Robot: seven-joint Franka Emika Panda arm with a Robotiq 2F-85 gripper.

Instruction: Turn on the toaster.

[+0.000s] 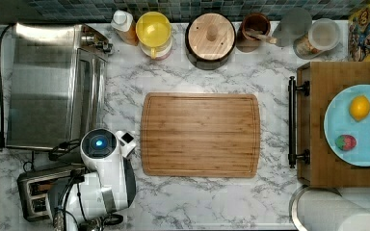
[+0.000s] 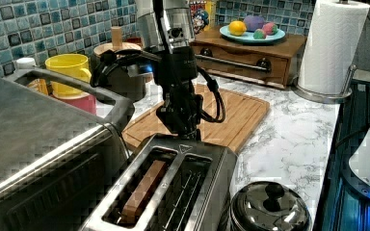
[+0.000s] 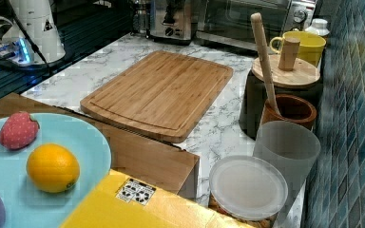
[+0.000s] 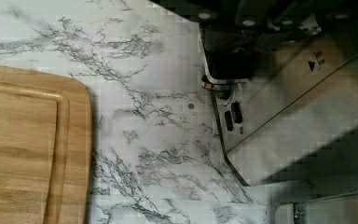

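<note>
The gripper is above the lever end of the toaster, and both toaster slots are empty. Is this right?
Not quite. In the left view one slot of the toaster holds a slice of bread; only the other slot is empty. The gripper is indeed above the toaster's lever end.

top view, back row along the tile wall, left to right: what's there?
White-capped bottle → yellow mug → dark canister with wooden lid → brown utensil holder → frosted cup → jar with translucent lid → cereal box.
</note>
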